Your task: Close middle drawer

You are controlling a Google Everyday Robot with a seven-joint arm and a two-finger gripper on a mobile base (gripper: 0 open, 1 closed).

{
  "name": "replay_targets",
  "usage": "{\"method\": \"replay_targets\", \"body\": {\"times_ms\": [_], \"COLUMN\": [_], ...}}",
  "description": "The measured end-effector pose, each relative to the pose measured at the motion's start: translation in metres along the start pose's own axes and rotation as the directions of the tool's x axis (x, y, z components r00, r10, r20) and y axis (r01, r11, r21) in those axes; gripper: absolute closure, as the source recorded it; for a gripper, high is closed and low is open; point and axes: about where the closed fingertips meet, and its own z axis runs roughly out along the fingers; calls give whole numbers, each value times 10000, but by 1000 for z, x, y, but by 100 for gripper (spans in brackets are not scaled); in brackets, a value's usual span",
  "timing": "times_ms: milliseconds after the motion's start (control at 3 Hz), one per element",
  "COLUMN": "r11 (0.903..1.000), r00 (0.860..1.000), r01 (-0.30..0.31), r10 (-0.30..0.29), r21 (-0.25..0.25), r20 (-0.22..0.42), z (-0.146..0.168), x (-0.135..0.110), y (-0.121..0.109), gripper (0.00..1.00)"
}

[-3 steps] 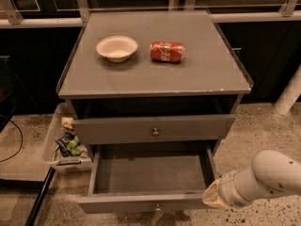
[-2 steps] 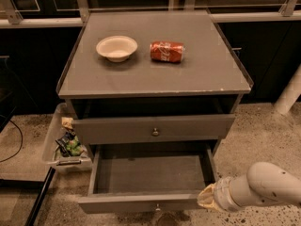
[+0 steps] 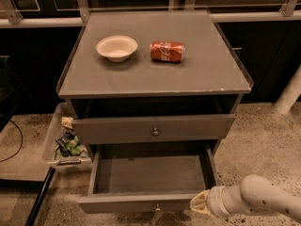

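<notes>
Hovering by the right corner of the middle drawer [image 3: 122, 202], the gripper [image 3: 201, 203], state I cannot tell, is needing a straight inward push.

Soft overhead light is falling on the cabinet top [image 3: 155, 79], giving it a dull sheen. The white bowl [image 3: 117, 47] and red can [image 3: 167, 51] on it are casting only faint shadows. Deep shadow is filling the recess just under the cabinet top. The gripper [image 3: 201, 202], low and right of the cabinet top, is catching pale light. Much behind the cabinet top is lying in darkness.
</notes>
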Motion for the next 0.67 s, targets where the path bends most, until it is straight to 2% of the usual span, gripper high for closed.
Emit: {"method": "replay_targets", "body": {"times_ms": [333, 667], "r11": [9998, 9997], "r00": [9996, 9995], "r01": [101, 79], "r10": [-96, -73], "r21": [-172, -213], "r20": [268, 301], "z": [24, 27], "x": [10, 11], "y": [2, 4], "gripper": [100, 82]}}
